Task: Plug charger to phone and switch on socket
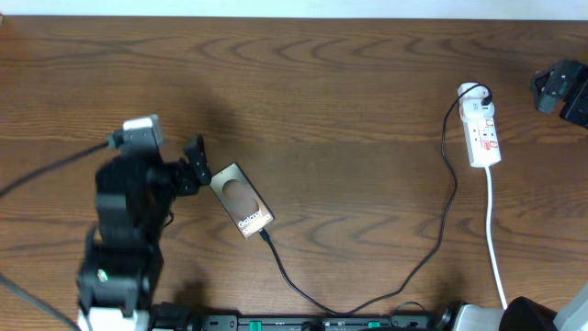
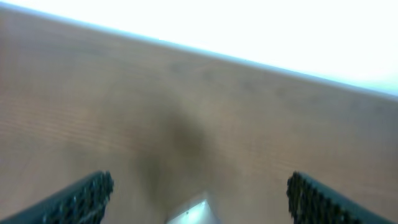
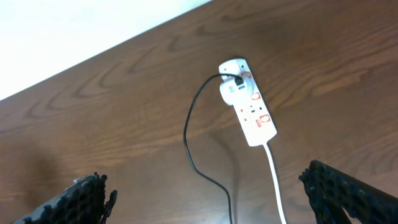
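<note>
Phone (image 1: 242, 200): flat glossy slab on counter (image 1: 367, 74), probably slippery, best pinched across long edges; left hand (image 1: 196, 165) stood spread, empty.

The overhead camera looks straight down on the tabletop (image 1: 349, 83) from well above and takes in its full width. The phone (image 1: 242, 200) lies at 8 o'clock from centre and the power strip (image 1: 481, 129) toward 2 o'clock. The left wrist camera sits well clear of the wood. Its view is blurred and faces the far edge between the fingers (image 2: 78, 200) of the left hand (image 2: 198, 198); one pale corner of the phone (image 2: 194, 213) shows at 6 o'clock. The right wrist camera hangs higher, tilted down, with the power strip (image 3: 249, 106) at 1 o'clock. It shares that strip and the charger cable (image 3: 189, 134) with the overhead view.
</note>
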